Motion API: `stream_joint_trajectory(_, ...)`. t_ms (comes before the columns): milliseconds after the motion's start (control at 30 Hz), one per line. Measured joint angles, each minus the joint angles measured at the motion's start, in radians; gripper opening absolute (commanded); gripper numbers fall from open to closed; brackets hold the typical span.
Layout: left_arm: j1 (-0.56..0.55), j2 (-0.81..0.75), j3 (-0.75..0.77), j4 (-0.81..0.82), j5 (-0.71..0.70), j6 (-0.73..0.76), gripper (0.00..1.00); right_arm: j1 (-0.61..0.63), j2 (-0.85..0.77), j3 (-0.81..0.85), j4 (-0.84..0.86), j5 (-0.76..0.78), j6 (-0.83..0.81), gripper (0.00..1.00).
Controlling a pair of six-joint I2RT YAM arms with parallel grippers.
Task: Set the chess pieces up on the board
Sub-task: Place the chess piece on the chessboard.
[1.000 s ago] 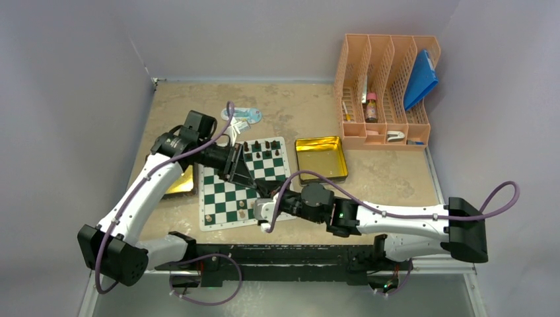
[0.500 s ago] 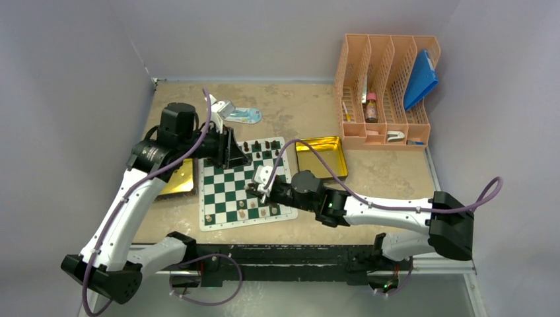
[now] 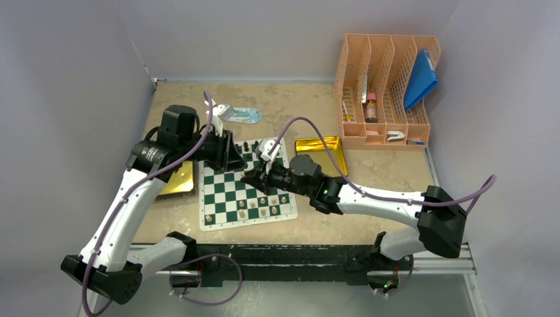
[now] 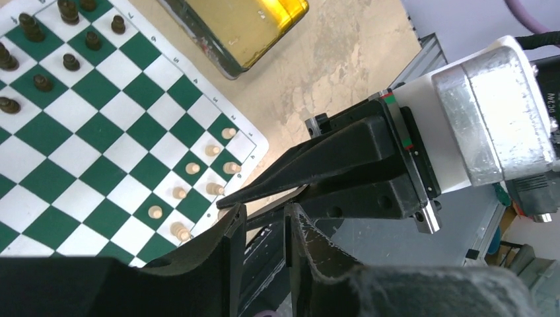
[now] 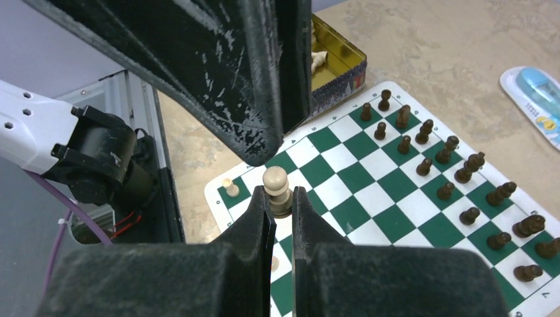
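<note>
Top view: the right gripper (image 3: 251, 177) hangs over the middle of the board (image 3: 218, 198), and the left gripper (image 3: 239, 160) is just beside it, over the far left part. Dark pieces (image 3: 267, 146) line the far rows. Cream pieces (image 3: 264, 206) stand near and right.

Left wrist view: its fingers (image 4: 224, 247) stand slightly apart with nothing between them.

Right wrist view: the jaws are pinched on an upright cream pawn (image 5: 276, 185). It looks best lowered straight onto a free square in the cream pawn row, clear of the left fingers close by, and let go only once its base sits flat.

Lab: plain-walled robot test table (image 3: 297, 112)
</note>
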Motion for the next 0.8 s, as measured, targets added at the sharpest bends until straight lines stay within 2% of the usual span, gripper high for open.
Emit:
stream_joint_trajectory(233,0.0,0.028,-0.001,-0.061,-0.032,0.006,0.26,-0.005,0.014,0.0,-0.007,0.001,0.047,0.0)
stream_joint_trajectory(800,0.0,0.093,-0.031,-0.083,-0.087,0.005,0.24,-0.005,0.014,0.0,-0.007,0.005,0.059,0.0)
